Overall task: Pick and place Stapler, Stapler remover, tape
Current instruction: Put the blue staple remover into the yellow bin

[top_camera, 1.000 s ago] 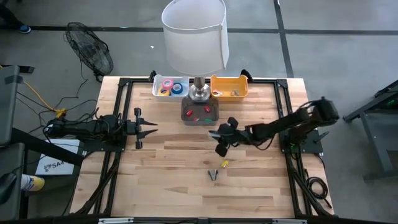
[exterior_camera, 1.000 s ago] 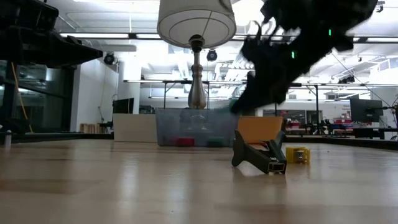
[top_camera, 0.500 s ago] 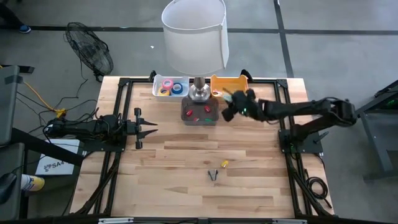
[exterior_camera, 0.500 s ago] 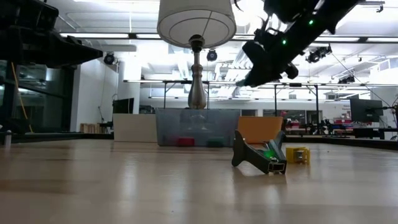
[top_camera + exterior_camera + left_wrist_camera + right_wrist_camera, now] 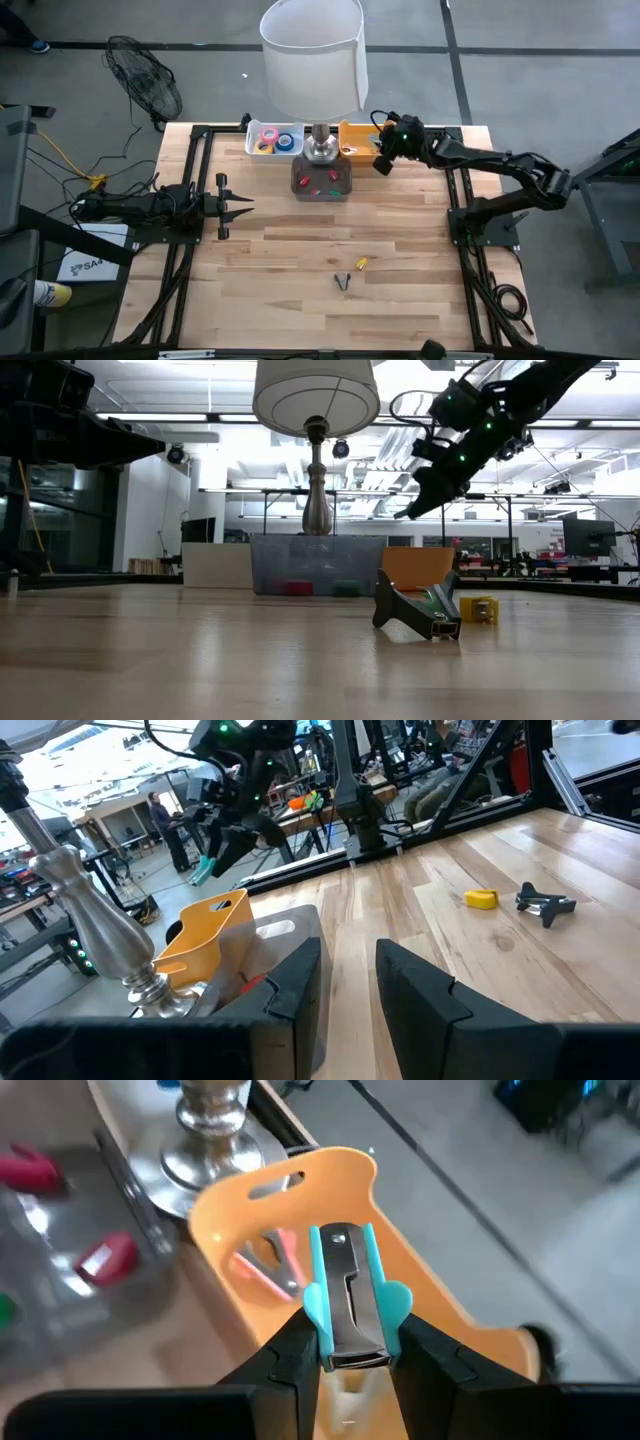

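- Progress: the task is judged to be partly done; a teal staple remover (image 5: 347,1305) is clamped between the fingers of the right gripper (image 5: 348,1348) and is held in the air directly over the orange bin (image 5: 340,1210); release into that bin is judged to be the step in hand.
- Left to do: a dark staple remover (image 5: 343,281) and a small yellow piece (image 5: 361,264) lie on the bare table (image 5: 280,290), well apart from the right gripper and on the near side of it; in the low view the dark remover (image 5: 415,608) rests spread open with the yellow piece (image 5: 478,608) just beside it; both are judged to be awaiting pick-up.
- Left gripper (image 5: 348,982): it is parked at the left edge of the table, well apart from every bin; its fingers stand slightly apart and nothing is held.
- Orange bin: just below the held remover; pink-handled pieces (image 5: 268,1265) lie inside; what they are cannot be told.
- Grey tray (image 5: 321,190): beside the orange bin, at the lamp base (image 5: 321,148); small red and green staplers are contained.
- White tray (image 5: 252,141): beyond the lamp from the right gripper; the tape rolls (image 5: 274,140) in pink, yellow and blue are contained, so the tape is judged to be already placed.
- A full-size stapler is not identified in any view.
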Motion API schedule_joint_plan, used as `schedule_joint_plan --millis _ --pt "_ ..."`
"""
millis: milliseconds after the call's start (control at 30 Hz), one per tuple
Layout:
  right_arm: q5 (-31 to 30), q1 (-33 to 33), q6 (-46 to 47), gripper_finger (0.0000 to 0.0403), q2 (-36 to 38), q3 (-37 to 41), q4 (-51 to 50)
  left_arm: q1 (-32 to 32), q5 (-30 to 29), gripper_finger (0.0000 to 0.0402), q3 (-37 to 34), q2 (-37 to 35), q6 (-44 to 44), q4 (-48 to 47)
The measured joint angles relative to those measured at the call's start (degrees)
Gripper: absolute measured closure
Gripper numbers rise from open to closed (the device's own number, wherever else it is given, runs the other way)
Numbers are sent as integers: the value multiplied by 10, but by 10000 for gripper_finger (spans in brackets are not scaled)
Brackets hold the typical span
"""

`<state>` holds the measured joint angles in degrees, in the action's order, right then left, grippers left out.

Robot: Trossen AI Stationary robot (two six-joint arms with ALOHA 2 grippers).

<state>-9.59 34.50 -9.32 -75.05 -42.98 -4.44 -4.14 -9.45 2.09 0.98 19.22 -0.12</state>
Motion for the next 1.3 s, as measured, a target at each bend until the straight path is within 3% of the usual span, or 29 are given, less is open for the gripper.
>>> schedule_joint_plan --millis 200,400,833,1000,1300 --pt "56 62 -155 309 -31 0 33 0 0 305 0 0 0 0" --pt "85 92 -227 309 -91 0 78 0 0 305 0 0 0 0" --pt "78 100 -270 307 -158 0 133 0 0 305 0 0 0 0" --pt "72 100 -270 289 -158 0 134 0 0 305 0 0 0 0" --pt "115 100 -268 250 -158 0 134 0 0 305 0 0 0 0"
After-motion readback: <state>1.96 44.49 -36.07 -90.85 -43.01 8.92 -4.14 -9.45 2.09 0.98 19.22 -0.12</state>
